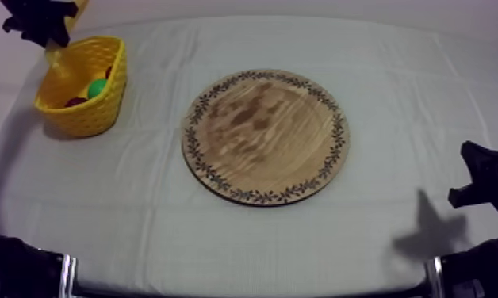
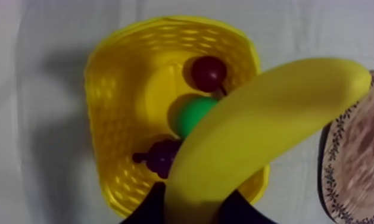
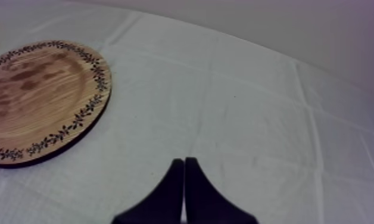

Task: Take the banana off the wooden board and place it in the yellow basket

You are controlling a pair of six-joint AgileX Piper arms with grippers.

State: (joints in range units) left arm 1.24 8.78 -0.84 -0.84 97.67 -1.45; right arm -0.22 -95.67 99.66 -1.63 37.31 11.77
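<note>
Banana (image 2: 267, 137) smooth, yellow, curved; left gripper (image 2: 192, 210) holds it over basket (image 2: 109, 89)

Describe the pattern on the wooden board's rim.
A dark garland of small leaves circles the wooden board at its rim, clearest in the top view.

table (image 1: 411, 79) under grey-white cloth carried two things: round wooden board (image 1: 265, 136) with patterned rim lay flat near centre, yellow basket (image 1: 101, 115) sat at far left, well apart from board.
</note>
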